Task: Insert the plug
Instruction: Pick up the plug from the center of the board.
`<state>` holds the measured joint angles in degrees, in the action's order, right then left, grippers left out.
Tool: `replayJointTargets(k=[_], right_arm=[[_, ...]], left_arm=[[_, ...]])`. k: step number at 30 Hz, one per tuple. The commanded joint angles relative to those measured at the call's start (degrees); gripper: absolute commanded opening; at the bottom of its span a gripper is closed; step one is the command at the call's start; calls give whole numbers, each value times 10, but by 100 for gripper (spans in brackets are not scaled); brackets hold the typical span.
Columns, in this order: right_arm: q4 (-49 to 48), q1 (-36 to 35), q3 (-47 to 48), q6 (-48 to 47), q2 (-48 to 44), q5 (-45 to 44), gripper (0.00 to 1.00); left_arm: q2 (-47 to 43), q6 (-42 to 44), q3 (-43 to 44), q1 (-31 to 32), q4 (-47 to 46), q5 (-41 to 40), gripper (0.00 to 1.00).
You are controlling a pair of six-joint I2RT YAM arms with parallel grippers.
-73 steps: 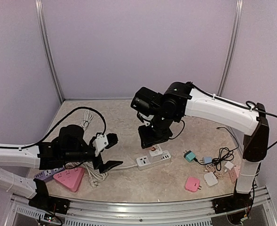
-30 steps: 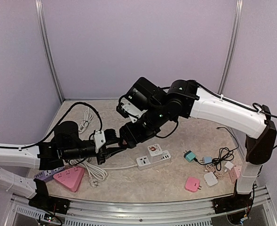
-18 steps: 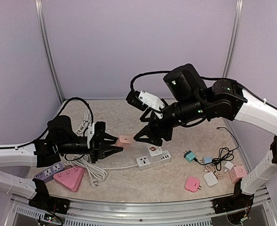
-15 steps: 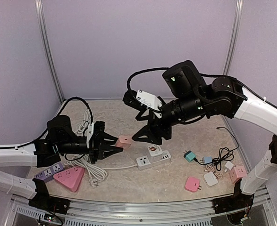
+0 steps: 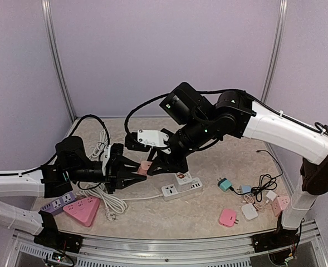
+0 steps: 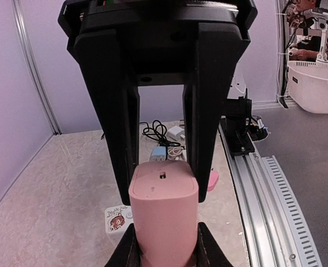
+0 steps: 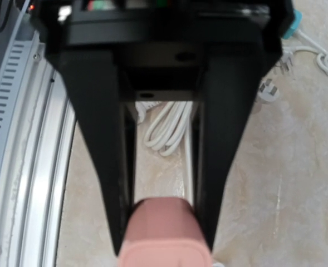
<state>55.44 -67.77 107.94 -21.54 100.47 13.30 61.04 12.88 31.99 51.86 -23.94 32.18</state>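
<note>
Pink plastic with rounded corners, the plug (image 6: 164, 214) hangs in the air above the beige marbled table (image 5: 208, 150), caught by both arms at once. The left gripper (image 6: 165, 255) pinches its near end, jaws drawn narrow against the two sides of the body. The right gripper (image 7: 164, 242) reaches in from the opposite direction and takes the far end. In the left wrist view its long black fingers (image 6: 122, 133) run down either flank of the plug and lie against it. The right wrist view shows the same pink body wedged between those fingers with no gap on either side, so this pincer too is closed on the plug. A small hole marks the plug's end face; where its pins point cannot be told. Seen from above, the two grippers meet tip to tip over the left half of the table, just up and left of a white power strip (image 5: 181, 189) that lies flat with a small white adapter (image 5: 184, 178) seated on top. A coil of white cable (image 5: 105, 200) lies under the left arm, beside a pink triangular strip (image 5: 81, 211) and a purple strip (image 5: 57, 206). Toward the right sit a teal plug (image 5: 225, 184), a pink adapter (image 5: 228, 217) and a square white charger (image 5: 249, 211).
</note>
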Motion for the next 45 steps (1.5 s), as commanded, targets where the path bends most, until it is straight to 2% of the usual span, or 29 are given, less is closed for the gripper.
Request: replayJointTargets(k=[1, 12, 16, 18, 22, 28, 29, 31, 33, 34, 36, 37, 38, 39, 42, 45], right_arm=[[-6, -5, 10, -12, -12, -4, 19], [13, -5, 38, -20, 16, 3, 31], [13, -4, 42, -18, 20, 7, 40], [11, -5, 46, -16, 23, 10, 40], [12, -5, 47, -17, 25, 8, 25], [19, -6, 50, -24, 31, 6, 22], [22, -5, 51, -26, 33, 5, 17], [28, -5, 55, -29, 38, 7, 0], [37, -5, 61, -33, 41, 2, 0], [42, -6, 61, -36, 43, -3, 0], [48, -5, 57, -44, 44, -25, 0], [49, -5, 54, -47, 45, -38, 0], [51, -4, 53, -52, 46, -50, 0], [55, -2, 54, -57, 50, -59, 0], [74, 11, 69, -74, 74, -68, 0], [95, 25, 91, -95, 106, -73, 0]], left_arm=[[0, 0, -3, 3, -18, 0, 0], [5, -2, 2, 3, -16, -2, 0], [6, -1, 3, 3, -15, 0, 0], [7, -1, 4, 3, -14, 0, 0], [6, 1, 3, 3, -13, 0, 0], [7, 2, 3, 4, -15, 0, 0], [7, 3, 3, 4, -14, 0, 0], [7, 3, 1, 4, -16, -1, 0], [5, 2, -2, 3, -18, -9, 0], [4, 1, -6, 4, -21, -20, 4], [-7, 4, -13, 3, -22, -49, 60], [-15, 14, -16, 2, -6, -63, 80], [-27, 26, -17, 1, 14, -75, 92], [-35, 37, -18, -2, 36, -82, 98], [-71, 52, -30, -13, 97, -92, 99], [-109, 26, -53, -25, 118, -124, 99]])
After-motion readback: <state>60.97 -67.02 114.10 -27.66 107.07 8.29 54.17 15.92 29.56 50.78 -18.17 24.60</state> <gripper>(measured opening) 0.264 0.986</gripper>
